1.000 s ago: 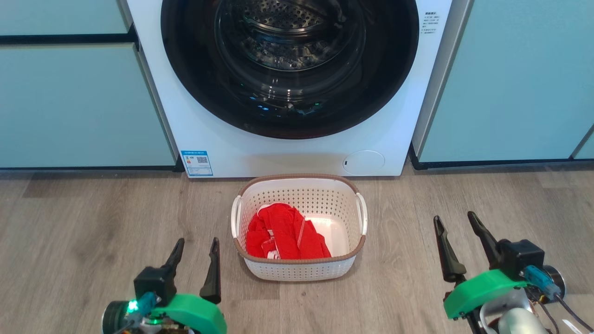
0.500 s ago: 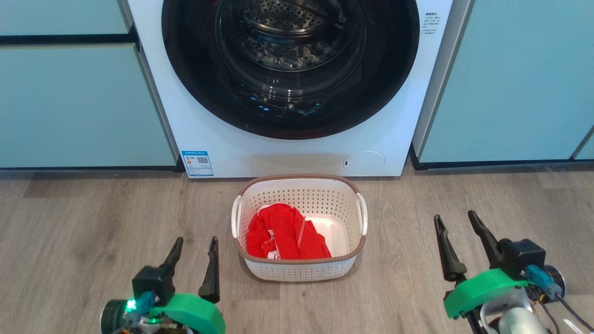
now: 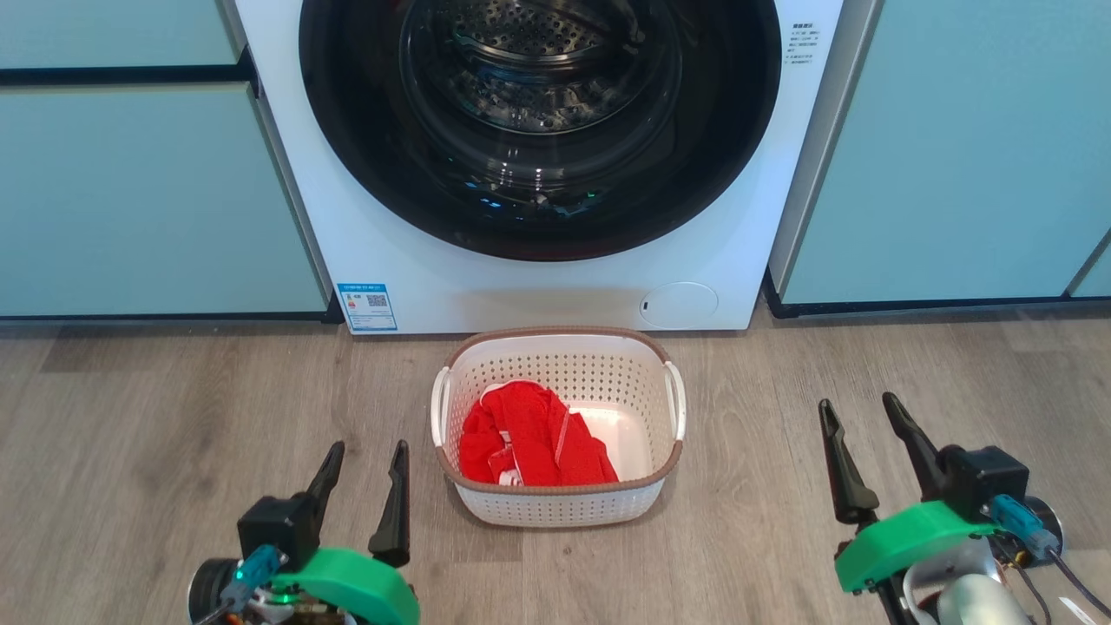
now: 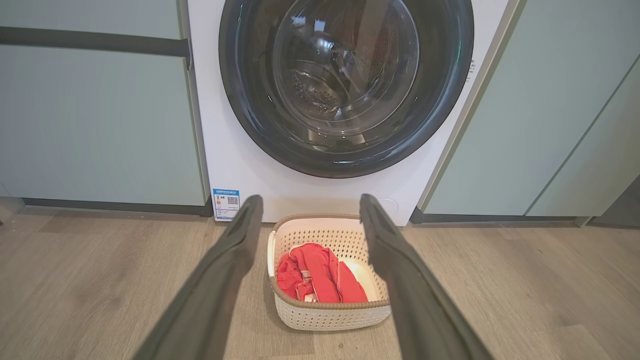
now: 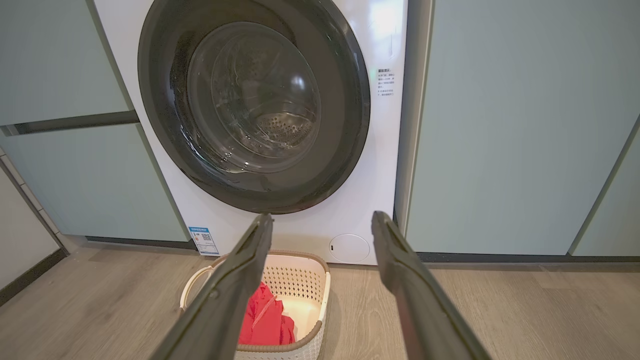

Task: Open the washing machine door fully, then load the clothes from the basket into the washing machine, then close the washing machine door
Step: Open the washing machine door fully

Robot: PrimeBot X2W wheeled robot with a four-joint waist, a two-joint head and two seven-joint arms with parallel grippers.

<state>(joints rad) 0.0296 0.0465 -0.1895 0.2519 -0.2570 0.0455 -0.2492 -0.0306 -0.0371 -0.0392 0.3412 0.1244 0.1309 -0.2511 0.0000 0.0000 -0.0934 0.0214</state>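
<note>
Low in the head view, over the wood floor point(image 3: 130, 434), the left gripper point(image 3: 369, 447) at 7 o'clock and the right gripper point(image 3: 857, 401) at 5 o'clock each have their jaws spread wide, with nothing between them. The basket point(image 3: 564, 512) stands between the two at 6 o'clock, its long axis running side to side, and the clothes point(image 3: 529, 438) are heaped in its left half. Just beyond it is the washing machine point(image 3: 521, 299). The washing machine door point(image 3: 373, 130) sits shut, flush in the white front, at 12 o'clock. From the left gripper the door lies toward 1 o'clock, and from the right toward 11 o'clock. The right fingertips reach a little higher in the picture, so that arm looks slightly farther forward.

Along the left wrist view, the two fingers point(image 4: 230, 260) stand apart and frame the basket. The door is straight ahead at 12 o'clock, above and past the basket, with teal cabinet fronts point(image 4: 100, 125) to either side.

Along the right wrist view, the spread fingers point(image 5: 400, 270) point at the white front just under the door's lower rim. The door lies at 11 o'clock, and the basket at 7 o'clock, partly behind the finger on that view's left.

Opening the door is, I judge, the step in hand, and no loading has begun. I cannot tell which edge of the rim carries the catch, so the choice of arm is open.
</note>
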